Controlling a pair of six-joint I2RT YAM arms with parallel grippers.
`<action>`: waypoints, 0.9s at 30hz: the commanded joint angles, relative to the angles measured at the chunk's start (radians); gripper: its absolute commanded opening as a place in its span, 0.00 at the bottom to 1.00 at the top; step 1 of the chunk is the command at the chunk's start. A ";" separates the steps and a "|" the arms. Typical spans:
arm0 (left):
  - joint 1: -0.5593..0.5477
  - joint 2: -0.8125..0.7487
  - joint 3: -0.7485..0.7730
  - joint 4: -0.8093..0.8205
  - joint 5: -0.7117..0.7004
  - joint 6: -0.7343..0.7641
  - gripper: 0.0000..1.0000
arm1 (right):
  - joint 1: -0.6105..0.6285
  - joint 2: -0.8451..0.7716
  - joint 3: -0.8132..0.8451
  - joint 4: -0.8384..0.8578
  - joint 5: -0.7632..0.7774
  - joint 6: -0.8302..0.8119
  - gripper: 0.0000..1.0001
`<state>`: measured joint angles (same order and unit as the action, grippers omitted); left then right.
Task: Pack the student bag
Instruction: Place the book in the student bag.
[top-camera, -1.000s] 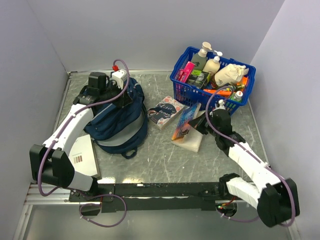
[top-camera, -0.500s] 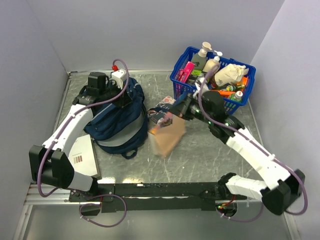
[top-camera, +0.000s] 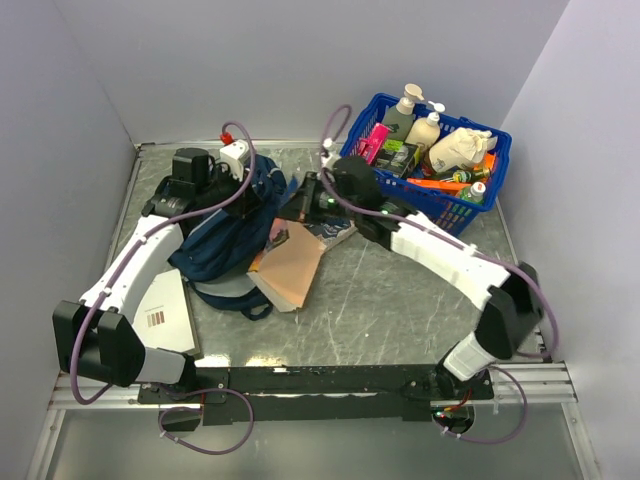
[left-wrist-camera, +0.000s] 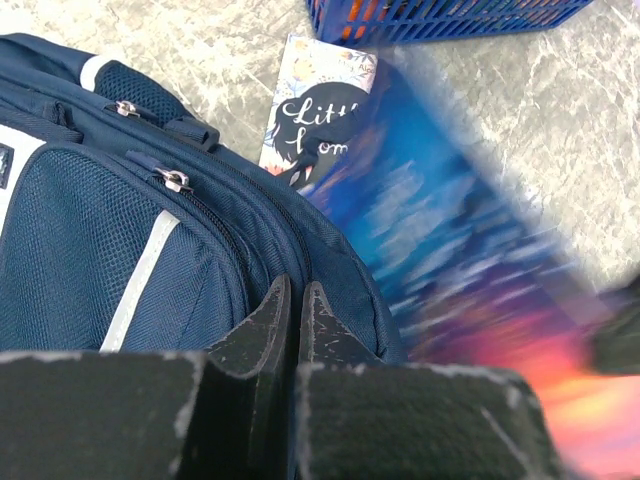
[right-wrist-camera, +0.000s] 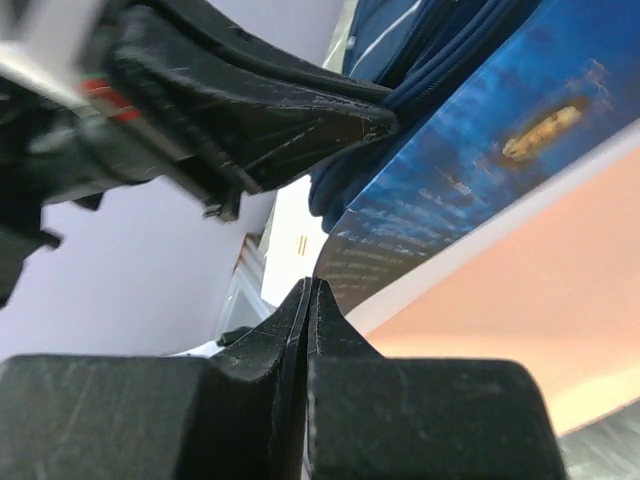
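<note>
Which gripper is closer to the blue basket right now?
Right. The right gripper, holding a book over the bag, is left of the basket; the left gripper pinches the bag farther left.

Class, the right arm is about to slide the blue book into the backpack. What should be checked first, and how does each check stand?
1. The left gripper is shut on the student bag at its rim: ok.
2. The right gripper is shut at the blue book corner: ok.
3. Bag mouth wide enough for the book: cannot tell.
4. Book inside the bag: not ok, most of it shows outside.
5. The second book lies flat on the table, out of the bag's mouth: ok.
</note>
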<state>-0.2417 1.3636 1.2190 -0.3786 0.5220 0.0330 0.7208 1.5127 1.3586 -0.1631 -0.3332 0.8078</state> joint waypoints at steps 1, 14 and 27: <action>0.016 -0.067 0.045 0.126 0.035 -0.071 0.01 | 0.023 0.102 0.121 0.155 -0.015 0.013 0.00; 0.157 -0.020 0.109 0.113 0.101 -0.226 0.01 | 0.075 0.285 0.256 0.083 0.034 -0.052 0.00; 0.157 -0.001 0.045 0.103 0.196 -0.196 0.01 | 0.115 0.187 -0.162 -0.022 0.066 -0.082 0.67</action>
<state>-0.0814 1.3773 1.2228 -0.3782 0.6109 -0.1425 0.8280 1.7695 1.1614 -0.1390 -0.3000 0.7647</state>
